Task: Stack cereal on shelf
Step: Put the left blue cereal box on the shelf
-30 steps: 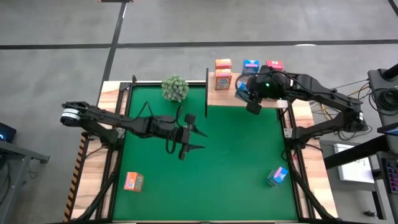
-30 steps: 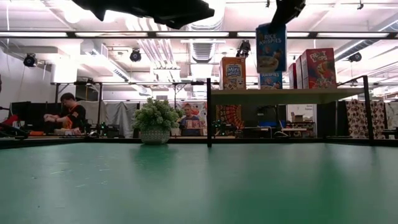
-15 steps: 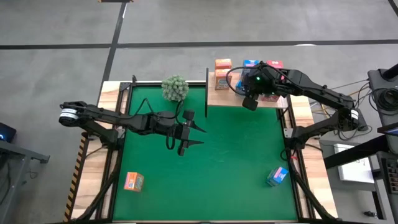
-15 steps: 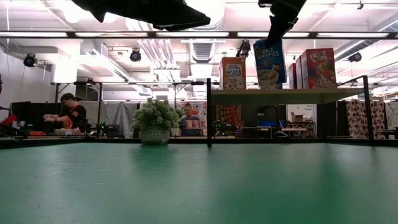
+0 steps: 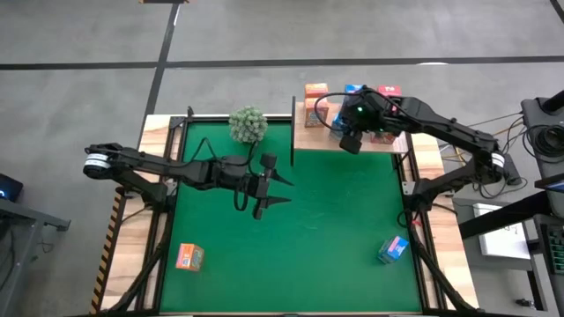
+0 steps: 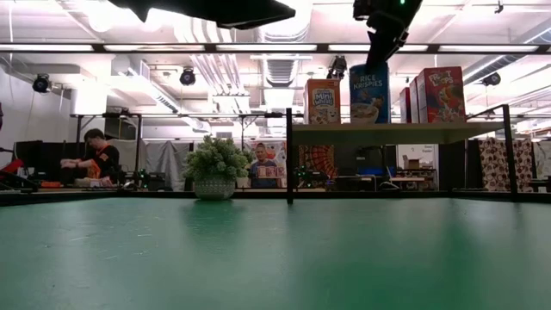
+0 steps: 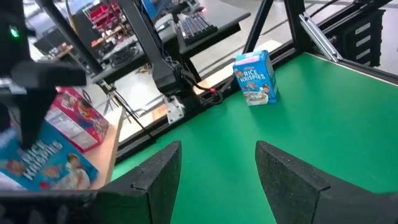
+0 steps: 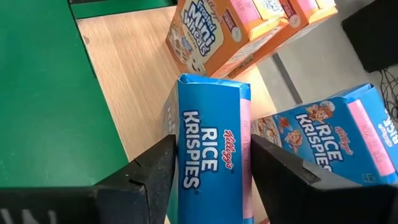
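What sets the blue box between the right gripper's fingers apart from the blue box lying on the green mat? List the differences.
The blue box at the right gripper stands on the shelf, beside the orange boxes; the other blue box sits down on the green mat, far from the shelf. The shelf box has the right gripper's fingers on either side of it; nothing is near the mat box. Both are blue Rice Krispies boxes.
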